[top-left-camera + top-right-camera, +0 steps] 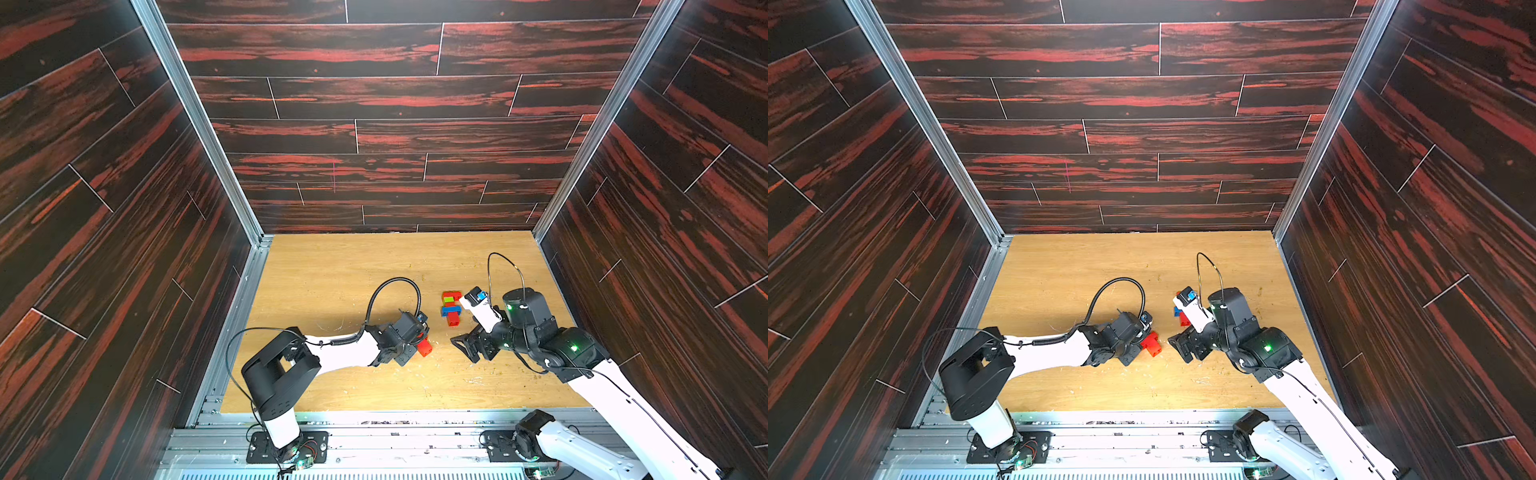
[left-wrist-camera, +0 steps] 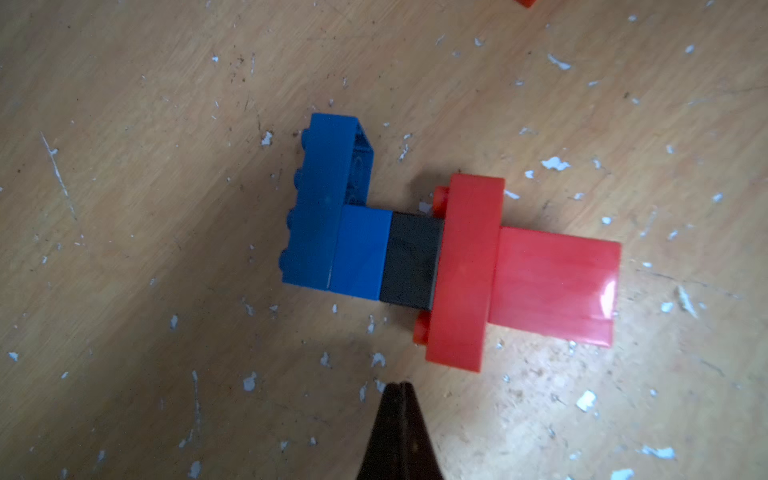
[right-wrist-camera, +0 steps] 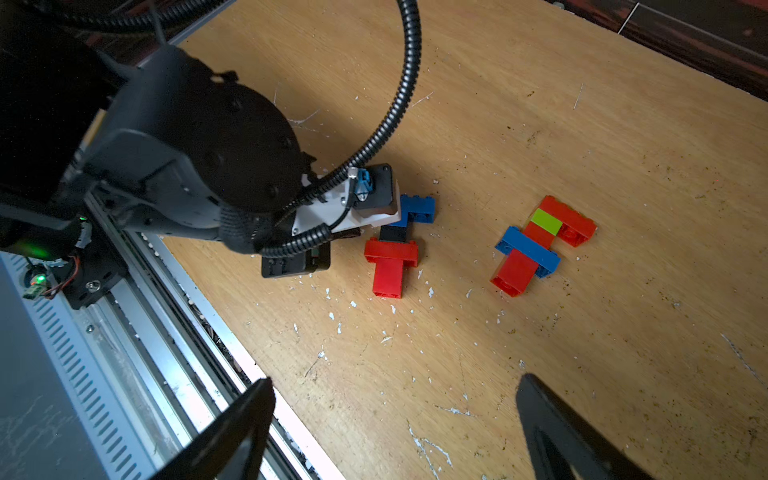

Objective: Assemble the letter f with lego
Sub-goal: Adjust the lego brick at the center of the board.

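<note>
Two lego builds (image 3: 390,266) (image 3: 528,249); five bricks each.

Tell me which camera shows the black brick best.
Left wrist view: the black brick sits mid-frame, unobstructed, between a blue brick and a red oblong brick. The right wrist view shows it small, partly under the left arm. In both top views the left arm hides it.

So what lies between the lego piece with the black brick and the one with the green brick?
Between the black-brick piece and the green-brick piece, only bare table with white flecks, seen in the right wrist view.
</note>
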{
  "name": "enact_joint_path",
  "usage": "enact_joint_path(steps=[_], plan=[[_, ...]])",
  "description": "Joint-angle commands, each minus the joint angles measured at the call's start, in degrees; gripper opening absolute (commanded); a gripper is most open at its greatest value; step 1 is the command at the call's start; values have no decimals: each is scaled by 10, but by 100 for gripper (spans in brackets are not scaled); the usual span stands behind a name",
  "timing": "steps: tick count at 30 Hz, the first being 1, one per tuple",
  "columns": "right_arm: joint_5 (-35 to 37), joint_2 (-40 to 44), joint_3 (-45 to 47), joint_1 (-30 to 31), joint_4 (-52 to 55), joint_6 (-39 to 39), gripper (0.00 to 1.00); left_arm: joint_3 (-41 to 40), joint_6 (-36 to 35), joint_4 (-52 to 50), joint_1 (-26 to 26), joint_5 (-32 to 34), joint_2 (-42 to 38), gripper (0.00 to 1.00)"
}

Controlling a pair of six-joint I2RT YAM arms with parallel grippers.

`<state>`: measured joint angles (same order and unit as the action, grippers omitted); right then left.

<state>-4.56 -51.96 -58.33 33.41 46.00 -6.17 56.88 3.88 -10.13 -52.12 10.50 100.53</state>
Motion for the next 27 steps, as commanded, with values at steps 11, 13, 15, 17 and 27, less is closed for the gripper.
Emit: enact_joint_path(steps=[11, 13, 15, 17, 27], plan=[[-6, 5, -13, -1, 6, 7, 94, 46, -19, 19, 32, -12, 50, 0], [-5, 4, -10, -1, 5, 7, 94, 54, -23, 19, 34, -19, 57, 0], [-5, 3, -8, -1, 3, 8, 94, 61, -28, 19, 36, -24, 65, 0], [-5, 2, -8, -1, 2, 8, 94, 70, -34, 18, 36, -25, 76, 0], [-1, 0, -5, -1, 2, 6, 94, 98, -45, 13, 43, -35, 101, 0]])
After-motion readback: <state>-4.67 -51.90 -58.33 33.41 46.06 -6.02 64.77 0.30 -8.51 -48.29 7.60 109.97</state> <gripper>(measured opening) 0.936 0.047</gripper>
